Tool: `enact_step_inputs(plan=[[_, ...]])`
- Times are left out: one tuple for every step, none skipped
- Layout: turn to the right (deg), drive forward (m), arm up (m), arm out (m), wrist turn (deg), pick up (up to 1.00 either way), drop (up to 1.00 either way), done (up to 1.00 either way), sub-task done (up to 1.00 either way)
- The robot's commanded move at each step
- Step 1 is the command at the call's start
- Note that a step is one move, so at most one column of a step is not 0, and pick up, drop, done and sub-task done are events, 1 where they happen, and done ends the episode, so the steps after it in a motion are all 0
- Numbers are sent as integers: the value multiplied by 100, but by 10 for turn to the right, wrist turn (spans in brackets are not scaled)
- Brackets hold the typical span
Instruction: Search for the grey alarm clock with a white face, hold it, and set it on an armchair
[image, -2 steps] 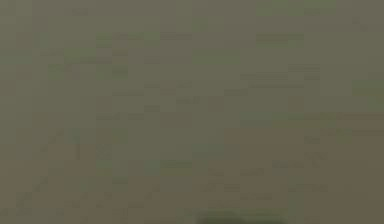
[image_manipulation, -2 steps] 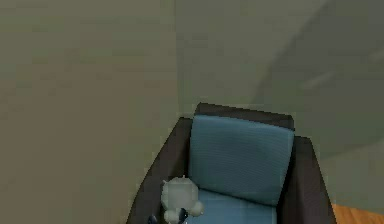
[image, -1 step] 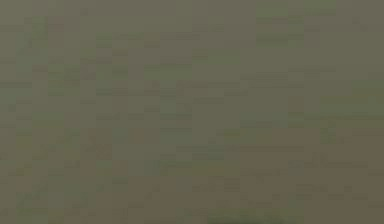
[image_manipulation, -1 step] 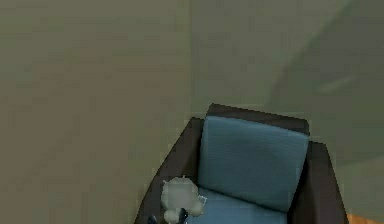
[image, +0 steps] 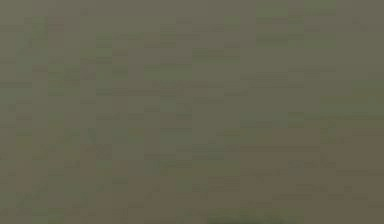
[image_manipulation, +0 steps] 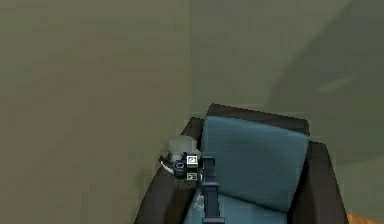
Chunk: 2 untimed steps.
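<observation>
In the arm side view an armchair (image_manipulation: 262, 116) with a dark frame and a blue seat cushion stands in a corner of the room. The dark arm (image_manipulation: 212, 195) rises from the bottom edge over the cushion's left part. At its far end, by the two white squares, is the gripper (image_manipulation: 170, 163), above the chair's left armrest. A small grey rounded thing (image_manipulation: 181, 149) sits right at the gripper, with the armrest behind it. I cannot tell whether the gripper holds it or whether it rests on the chair.
Two grey-green walls meet in a corner (image_manipulation: 190, 60) just behind the armchair. A flat grey-green surface (image: 190, 110) spans the forward view. Left of the armchair lies bare surface (image_manipulation: 70, 150).
</observation>
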Motion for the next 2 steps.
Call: enact_step_inputs(plan=[[0, 0, 0, 0, 450, 0, 0, 0, 0], [0, 0, 0, 0, 270, 0, 0, 0, 0]])
